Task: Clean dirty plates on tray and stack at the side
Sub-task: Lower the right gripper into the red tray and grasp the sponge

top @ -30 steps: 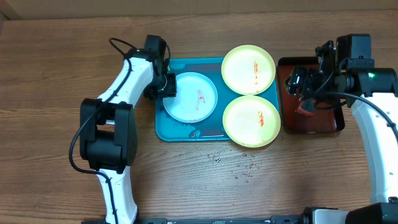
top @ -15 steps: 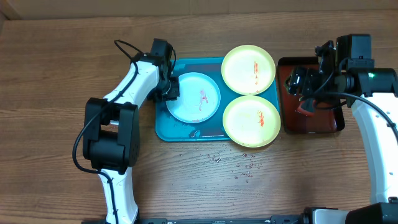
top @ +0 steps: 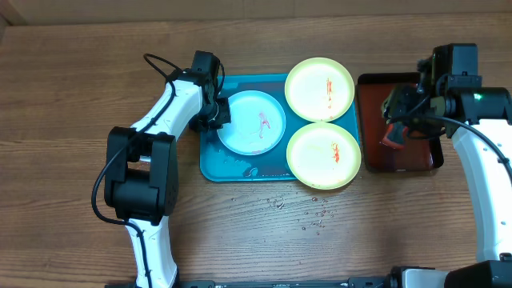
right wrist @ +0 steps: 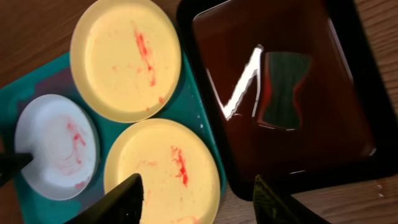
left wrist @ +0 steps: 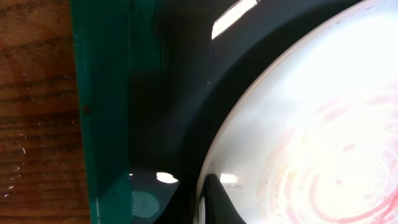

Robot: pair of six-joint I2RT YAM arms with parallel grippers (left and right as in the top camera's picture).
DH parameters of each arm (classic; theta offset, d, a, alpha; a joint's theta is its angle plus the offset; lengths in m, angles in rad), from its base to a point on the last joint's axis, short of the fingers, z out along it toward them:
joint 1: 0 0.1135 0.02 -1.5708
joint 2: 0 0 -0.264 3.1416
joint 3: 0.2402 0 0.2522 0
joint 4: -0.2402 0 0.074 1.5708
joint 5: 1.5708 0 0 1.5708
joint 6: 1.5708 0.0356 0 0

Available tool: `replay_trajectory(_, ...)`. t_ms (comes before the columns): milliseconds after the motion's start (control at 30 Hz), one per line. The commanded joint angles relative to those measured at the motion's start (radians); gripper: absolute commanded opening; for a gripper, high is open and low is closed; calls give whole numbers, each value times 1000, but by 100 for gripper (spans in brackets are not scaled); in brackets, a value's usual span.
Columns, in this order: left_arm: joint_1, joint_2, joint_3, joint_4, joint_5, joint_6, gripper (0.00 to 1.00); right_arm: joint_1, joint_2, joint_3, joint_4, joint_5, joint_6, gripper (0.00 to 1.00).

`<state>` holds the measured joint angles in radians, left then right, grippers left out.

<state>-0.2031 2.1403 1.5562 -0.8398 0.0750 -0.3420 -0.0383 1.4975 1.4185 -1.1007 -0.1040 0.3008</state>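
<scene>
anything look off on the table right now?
Yes. Small wet-looking specks dot the wooden table just off the teal tray's near edge, like a spill. The upper yellow-green plate and lower yellow-green plate overhang the tray's rim instead of lying inside it.

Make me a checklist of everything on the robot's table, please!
Surface: wooden table, small specks in front of the teal tray.
Job's things: teal tray; white plate, far yellow plate and near yellow plate on it, all smeared red.
Also for the job: red tray holding a green sponge.
Grippers: left gripper at the white plate's left edge, grip unclear; right gripper open above the red tray.
Cables: black cable looped by the left arm; another along the right arm.
Surroundings: nothing seen.
</scene>
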Motion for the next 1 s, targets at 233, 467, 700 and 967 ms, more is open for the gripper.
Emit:
replay_trajectory(233, -7, 31, -35, 0, -26, -21, 4, -117, 193, 23, -10, 83, 84, 55)
replay_trajectory(467, -7, 31, -35, 5, -26, -21, 4, -198, 355, 23, 23, -13, -121, 55)
replay_trajectory(700, -7, 31, -35, 8, -26, -21, 4, -191, 425, 23, 116, -13, -168, 50)
replay_trajectory(967, -7, 31, -35, 7, -27, -21, 4, -153, 506, 21, 193, -5, -137, 32)
